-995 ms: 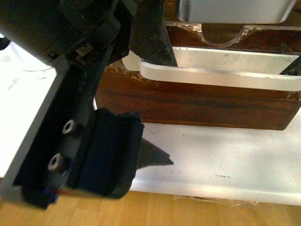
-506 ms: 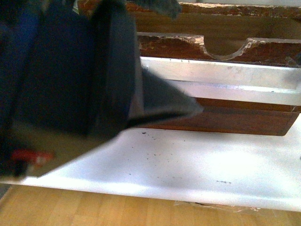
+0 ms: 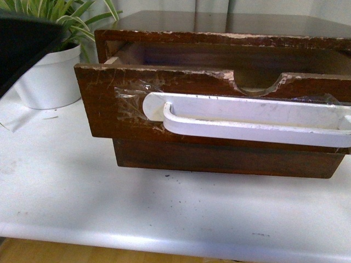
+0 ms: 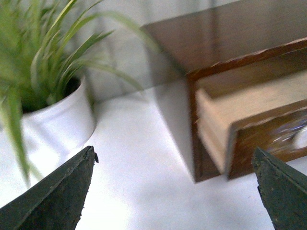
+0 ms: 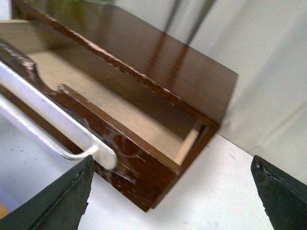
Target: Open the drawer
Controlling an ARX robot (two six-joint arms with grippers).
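Note:
The dark brown wooden drawer (image 3: 126, 104) stands pulled part way out of its cabinet (image 3: 219, 24), with a long white handle (image 3: 247, 123) taped on, a semicircular notch (image 3: 258, 85) and chipped edges. Its pale inside shows in the right wrist view (image 5: 110, 103). My left gripper (image 4: 175, 160) is open and empty, off the drawer's left corner (image 4: 259, 139). My right gripper (image 5: 172, 165) is open and empty, off the drawer's right corner (image 5: 139, 177), apart from the handle (image 5: 57, 124). Only a dark piece of an arm (image 3: 24, 46) shows at the front view's upper left.
A white pot with a green plant (image 3: 52, 71) stands left of the cabinet; it also shows in the left wrist view (image 4: 43, 120). The white tabletop (image 3: 164, 208) ends at a front edge with wooden floor below. A pale curtain (image 5: 268, 72) hangs behind.
The dark arm that filled the left of the front view has drawn away to the upper left corner. The drawer front's left part and part of the plant now show.

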